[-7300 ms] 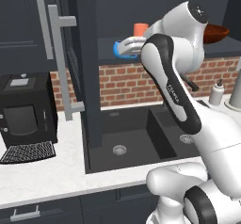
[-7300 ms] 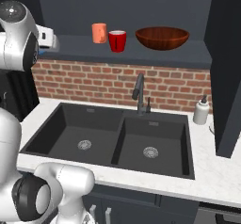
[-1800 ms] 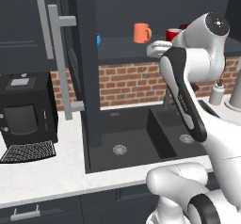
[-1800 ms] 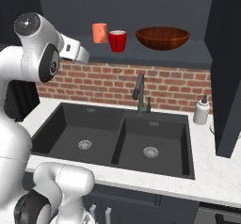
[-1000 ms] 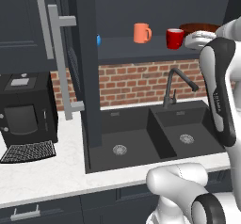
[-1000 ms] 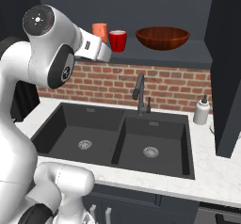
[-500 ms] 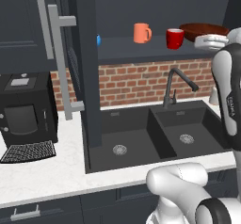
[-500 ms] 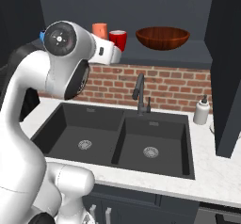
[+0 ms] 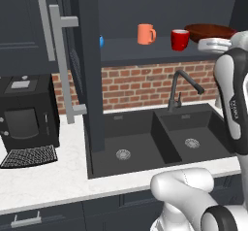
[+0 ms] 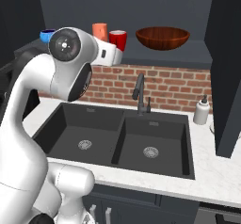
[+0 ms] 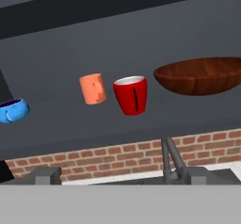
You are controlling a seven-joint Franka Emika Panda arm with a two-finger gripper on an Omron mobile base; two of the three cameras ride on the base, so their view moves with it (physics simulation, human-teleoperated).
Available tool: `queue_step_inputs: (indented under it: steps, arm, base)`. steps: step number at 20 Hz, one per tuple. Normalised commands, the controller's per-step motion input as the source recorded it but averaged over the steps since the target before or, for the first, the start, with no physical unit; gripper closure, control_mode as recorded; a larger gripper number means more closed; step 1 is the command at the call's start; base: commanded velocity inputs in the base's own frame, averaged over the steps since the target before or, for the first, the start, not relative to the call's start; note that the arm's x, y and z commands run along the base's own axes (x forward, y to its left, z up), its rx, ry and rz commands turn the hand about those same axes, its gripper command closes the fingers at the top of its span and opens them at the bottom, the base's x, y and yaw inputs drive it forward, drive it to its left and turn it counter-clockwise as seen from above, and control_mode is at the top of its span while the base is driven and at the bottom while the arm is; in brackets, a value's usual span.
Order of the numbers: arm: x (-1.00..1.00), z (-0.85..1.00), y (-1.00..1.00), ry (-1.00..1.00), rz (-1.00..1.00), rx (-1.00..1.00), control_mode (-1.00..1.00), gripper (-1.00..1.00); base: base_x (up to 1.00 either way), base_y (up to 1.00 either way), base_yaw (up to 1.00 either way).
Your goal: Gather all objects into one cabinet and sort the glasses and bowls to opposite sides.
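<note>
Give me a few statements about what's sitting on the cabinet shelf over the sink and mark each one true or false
1. The red mug stands between the orange mug and the brown bowl. True.
2. The blue bowl is nested inside the brown bowl. False: it sits apart at the far left end of the shelf.
3. The gripper holds the red mug. False: its jaws are open and empty, short of the shelf.
4. The brown bowl is the widest item on the shelf. True.
5. The orange mug lies in the sink. False: it stands upright on the shelf.
</note>
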Motion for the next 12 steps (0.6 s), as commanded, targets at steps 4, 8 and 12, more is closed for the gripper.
queue_step_inputs:
  steps: [4, 8, 12]
  arm:
    - [0.15, 0.00, 0.00, 0.02, 0.00, 0.00, -1.00, -1.00]
    - [0.33, 0.00, 0.00, 0.03, 0.00, 0.00, -1.00, -1.00]
    - [0.52, 0.00, 0.00, 0.01, 0.00, 0.00, -1.00, -1.00]
  base:
    - [0.00, 0.00, 0.00]
    - [0.00, 0.00, 0.00]
    - [0.00, 0.00, 0.00]
